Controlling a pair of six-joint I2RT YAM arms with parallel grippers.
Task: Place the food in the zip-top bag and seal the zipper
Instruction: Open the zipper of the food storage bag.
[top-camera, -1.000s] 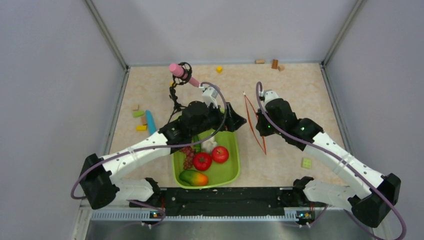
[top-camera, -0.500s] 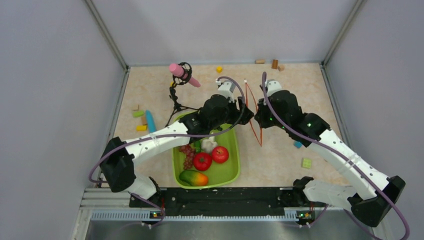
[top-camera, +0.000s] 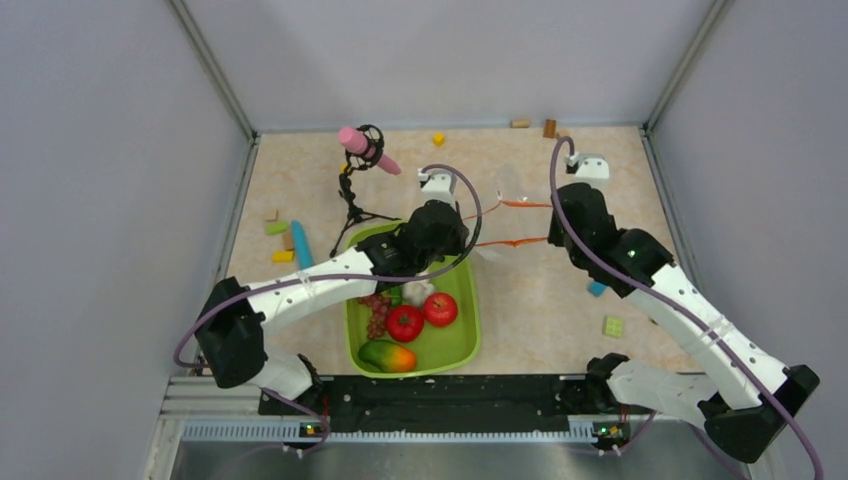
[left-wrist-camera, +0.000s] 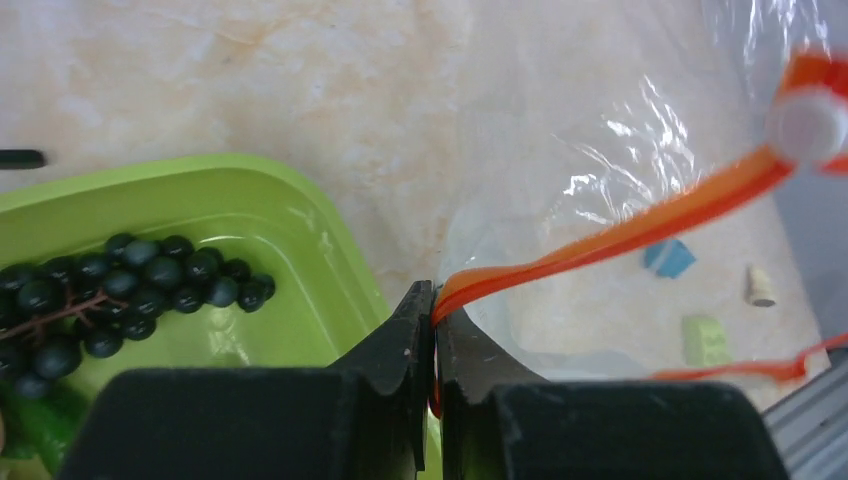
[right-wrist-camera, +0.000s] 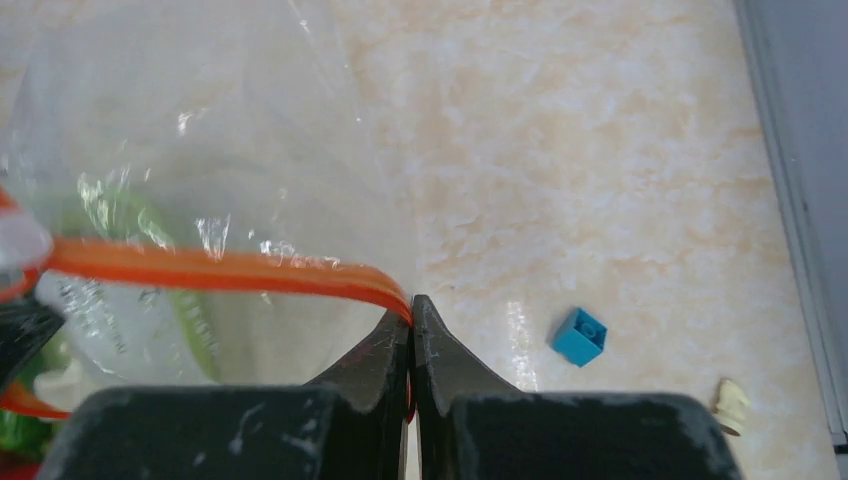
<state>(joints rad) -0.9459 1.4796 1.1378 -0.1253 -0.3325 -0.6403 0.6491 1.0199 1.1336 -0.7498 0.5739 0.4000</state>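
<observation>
The zip-top bag (top-camera: 508, 222) hangs clear and see-through between both grippers, right of the green tray (top-camera: 467, 325). Its mouth is spread, with the zipper (top-camera: 512, 242) showing as two orange-red strips. My left gripper (left-wrist-camera: 436, 295) is shut on the middle of one strip (left-wrist-camera: 620, 232); a white slider (left-wrist-camera: 808, 120) sits further along. My right gripper (right-wrist-camera: 411, 305) is shut on the middle of the other strip. The food lies in the tray: red round ones (top-camera: 405, 322), dark grapes (left-wrist-camera: 120, 285), an orange-green piece (top-camera: 388, 356), a white piece (top-camera: 417, 291).
A pink microphone on a black stand (top-camera: 360, 148) rises behind the tray. A light-blue stick (top-camera: 301, 243) and small blocks (top-camera: 277, 228) lie at the left. A blue block (right-wrist-camera: 579, 335) and a green block (top-camera: 613, 326) lie at the right, more blocks (top-camera: 549, 128) by the back wall.
My left gripper has reached the bag and closed on the zipper strip. My right arm has swung right and back, pulling the bag's mouth open between the grippers.
</observation>
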